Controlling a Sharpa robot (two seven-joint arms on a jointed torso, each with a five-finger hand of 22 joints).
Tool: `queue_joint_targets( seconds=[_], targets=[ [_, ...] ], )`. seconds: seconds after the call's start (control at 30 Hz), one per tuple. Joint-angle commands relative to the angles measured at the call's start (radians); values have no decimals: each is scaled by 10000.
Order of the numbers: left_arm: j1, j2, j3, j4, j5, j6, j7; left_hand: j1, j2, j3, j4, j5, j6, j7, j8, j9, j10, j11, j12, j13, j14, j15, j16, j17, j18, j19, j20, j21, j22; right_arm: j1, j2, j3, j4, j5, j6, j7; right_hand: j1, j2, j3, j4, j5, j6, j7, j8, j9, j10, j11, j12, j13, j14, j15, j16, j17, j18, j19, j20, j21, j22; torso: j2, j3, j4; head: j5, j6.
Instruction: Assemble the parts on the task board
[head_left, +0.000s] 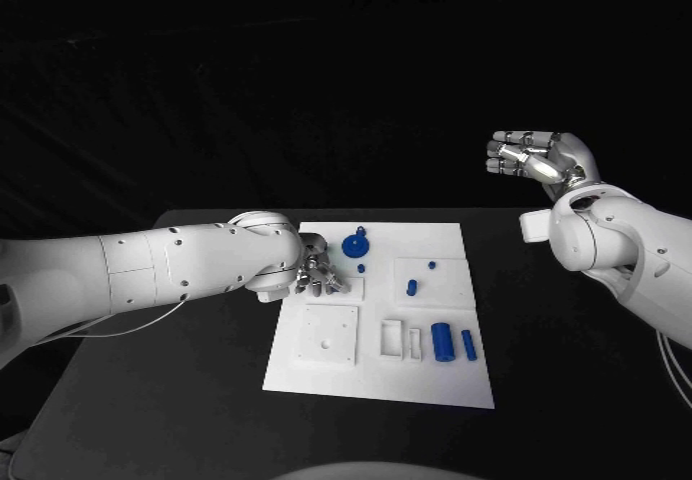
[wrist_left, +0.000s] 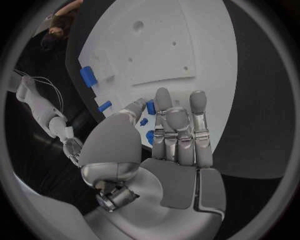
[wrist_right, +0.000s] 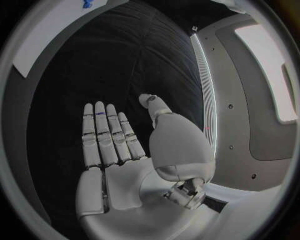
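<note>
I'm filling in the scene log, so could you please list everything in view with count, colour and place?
Table: one, black, under everything.
Task board: one, white, mid-table.
Round part with a stem: one, blue, far end of the board beside the left hand.
Small parts: three, blue, far right area of the board.
Cylinder parts: two, blue, one thick and one thin, side by side at the near right.
Left hand: silver, over the board's far left edge, fingers apart, holding nothing.
Right hand: silver, raised beyond the table's right side, empty, fingers straight.
</note>
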Motion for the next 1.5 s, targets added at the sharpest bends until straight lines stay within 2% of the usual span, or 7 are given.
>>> queue_joint_targets(
  seconds=[0.03, 0.3, 0.73, 0.93, 1.17, 1.23, 1.5],
  targets=[
    [-12, -49, 2, 57, 5, -147, -8, -57, -54, 7, 97, -53, 78, 0, -7, 33, 526, 6, -15, 20, 13, 42, 12, -14, -190, 73, -17, -90, 50, -15, -10, 5, 75, 76, 7, 105, -73, 50, 1, -31, 71, -35, -8, -26, -15, -63, 31, -43, -15, -95, -3, -27, -16, 115, -74, -18, 14, -11, 0, 6, -1, -4, 67],
    [2, -211, 179, 166, 324, -99, -3, -269, -175, -40, 206, 72, 85, 4, -3, 116, 526, 17, -16, 31, -6, 50, 18, -15, -204, 75, -12, -173, 144, -61, -22, 5, 285, 374, 122, 27, -107, 53, 43, -64, 207, -44, -5, -24, -14, -72, 34, -40, -15, -124, 10, -28, -17, 116, -100, -9, 13, -11, -7, 11, 3, -40, 132],
    [158, -400, 668, 230, 1009, 222, -53, -519, -385, -313, 971, -1189, 82, 62, -9, 293, 525, 52, -14, 78, -5, 72, 41, -70, -216, 145, 5, -390, 431, -71, -59, 5, 148, 424, 109, 86, -137, 56, 61, -81, 237, -50, -5, -27, -15, -75, 36, -45, -15, -130, 11, -26, -16, 117, -113, -4, 15, -11, -1, 9, -2, -17, 176],
    [389, -457, 803, -83, 1391, 474, -30, -52, -171, -1382, 1399, -459, 63, 76, -12, 263, 523, 62, -48, 86, -32, 76, 46, -97, -221, 183, 9, -533, 575, -71, -57, 5, 31, 425, 96, 98, -137, 56, 61, -81, 237, -50, -5, -27, -15, -75, 36, -45, -15, -130, 11, -26, -16, 117, -113, -4, 15, -11, -1, 11, 6, 5, 194],
    [633, -229, 854, -1187, 1301, 886, 67, 147, 354, -1448, 487, 847, 3, 17, 68, 425, 519, 36, -75, 84, -57, 60, 62, -104, -228, 223, 0, -681, 714, -71, -51, 5, -36, 415, 110, 102, -137, 56, 61, -81, 237, -50, -5, -27, -15, -75, 36, -45, -15, -130, 11, -26, -16, 117, -113, -4, 15, -11, 24, 5, -17, 29, 249],
    [682, -81, 859, -1566, 1199, 909, 130, 5, 357, -1437, 358, 944, -133, 13, 53, 1369, 517, 20, -100, 96, -87, 65, 109, -99, -231, 231, -3, -749, 808, -71, -56, 5, -47, 413, 126, 99, -147, 64, 85, -130, 272, -44, -6, -27, -16, -71, 36, -45, -15, -131, 13, -27, -16, 121, -113, -3, 19, -11, 26, 4, -12, -24, 230],
    [811, 647, 877, -3151, 1099, 1081, 381, -34, 532, -1379, 236, 1127, -279, 32, -8, 1441, 508, 45, -182, 134, -159, 81, 140, -171, -221, 236, 22, -871, 927, -70, -80, 7, -5, 371, 146, 85, -170, 30, 214, -219, 424, -48, -4, -27, -15, -75, 36, -46, -15, -131, 14, -27, -16, 121, -114, -3, 17, -11, 90, 13, -41, -5, 270]
  ],
)
